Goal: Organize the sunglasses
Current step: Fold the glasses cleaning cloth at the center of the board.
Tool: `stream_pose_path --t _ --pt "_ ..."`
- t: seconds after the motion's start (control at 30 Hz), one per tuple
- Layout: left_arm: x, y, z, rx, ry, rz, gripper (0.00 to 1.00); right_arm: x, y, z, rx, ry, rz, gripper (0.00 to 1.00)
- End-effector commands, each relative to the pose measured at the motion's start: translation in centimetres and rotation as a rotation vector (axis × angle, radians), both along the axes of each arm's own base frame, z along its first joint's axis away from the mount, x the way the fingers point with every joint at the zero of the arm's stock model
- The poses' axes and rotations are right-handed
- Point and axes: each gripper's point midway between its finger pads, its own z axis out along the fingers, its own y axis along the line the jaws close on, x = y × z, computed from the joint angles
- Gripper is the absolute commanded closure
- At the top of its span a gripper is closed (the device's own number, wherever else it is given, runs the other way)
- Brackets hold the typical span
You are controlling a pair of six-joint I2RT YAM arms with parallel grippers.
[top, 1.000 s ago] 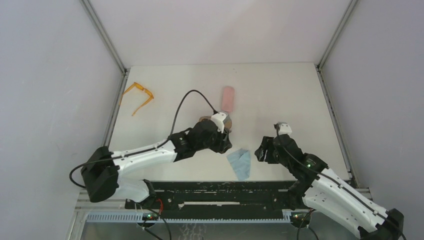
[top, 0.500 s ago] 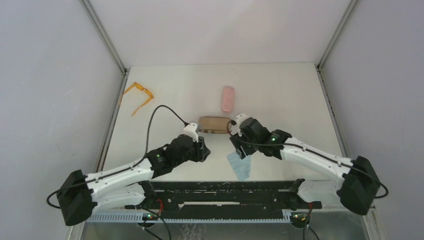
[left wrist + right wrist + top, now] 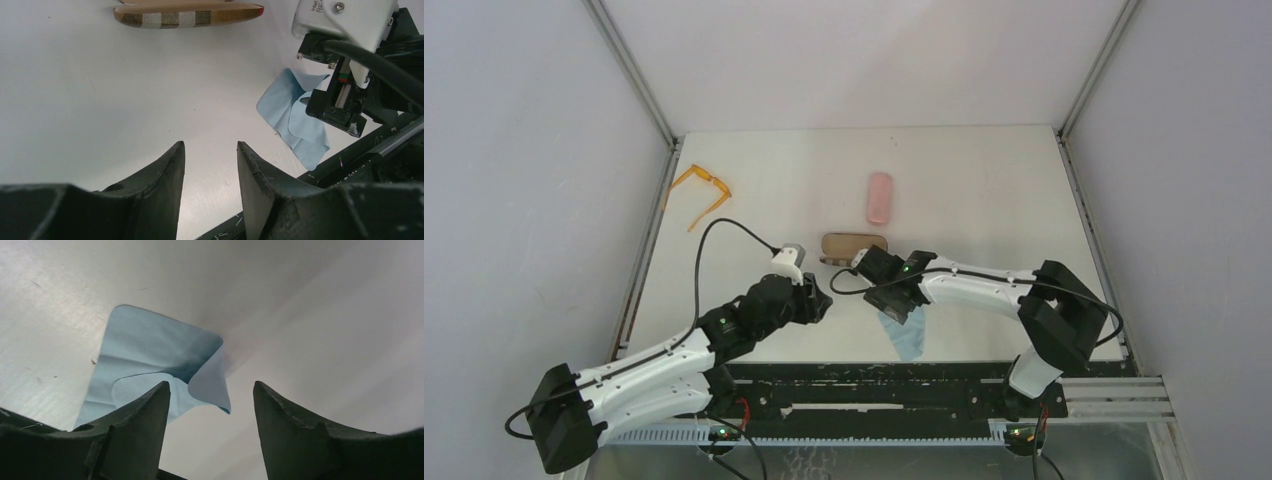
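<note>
Hovering over blue cloth [image 3: 150, 350], R pincer [image 3: 212, 385] agape, empty, L pincer [image 3: 210, 145] parted, empty

Pink case [image 3: 880, 197], brown case [image 3: 852, 245], blue cloth [image 3: 906, 332]

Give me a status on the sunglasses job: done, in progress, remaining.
Done: nothing certain. The brown case lies open and the pink case closed mid-table, its contents hidden. In hand: neither gripper holds anything. The right gripper hovers open over the light-blue cloth, and the left gripper is open over the table. Left: the orange sunglasses lie unfolded at the far-left table edge, untouched.
</note>
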Motion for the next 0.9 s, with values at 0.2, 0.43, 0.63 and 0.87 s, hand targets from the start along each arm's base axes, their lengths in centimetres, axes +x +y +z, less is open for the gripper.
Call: stream_pose_path --t 0.2,0.43,0.63,0.87 --pt "0.15 0.33 -0.25 -0.019 0.005 0.004 0.52 1.88 -0.43 0.08 -0.13 -0.057 0.032 0.53" --pt "0.27 0.33 -0.44 -0.027 0.007 0.004 0.52 2.22 -0.14 0.22 -0.12 -0.074 0.031 0.71" --pt "0.38 0.0 -0.45 -0.032 0.013 -0.005 0.53 2.3 0.37 0.33 -0.085 -0.072 0.025 0.82" --pt "0.43 -0.45 -0.53 -0.034 0.016 -0.026 0.53 2.0 0.42 0.31 -0.055 -0.042 0.012 1.0"
